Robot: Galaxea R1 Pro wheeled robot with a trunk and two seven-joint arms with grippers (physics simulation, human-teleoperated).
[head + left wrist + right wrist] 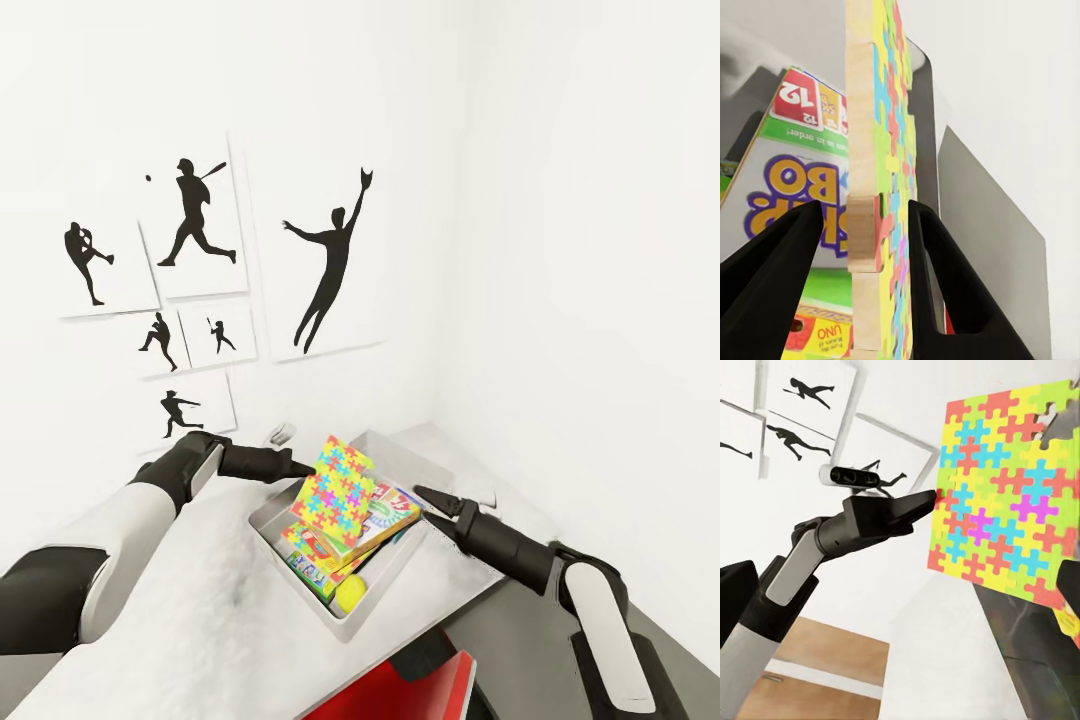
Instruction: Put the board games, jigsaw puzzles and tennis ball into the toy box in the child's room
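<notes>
Left wrist view: the jigsaw puzzle (881, 187) stands on edge between the left gripper (866, 240) jaws, nearly closed around its wooden edge, its plane running straight ahead of them. It hangs over the toy box (400, 575), above the SKIP-BO game (787, 187). The right gripper (428, 500), jaws wide open and empty, waits beside the bin.

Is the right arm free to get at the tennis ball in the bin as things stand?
Probably yes. The ball lies uncovered at the bin's near end, beside the game boxes, and the right pincer hovers just above the rim.
</notes>
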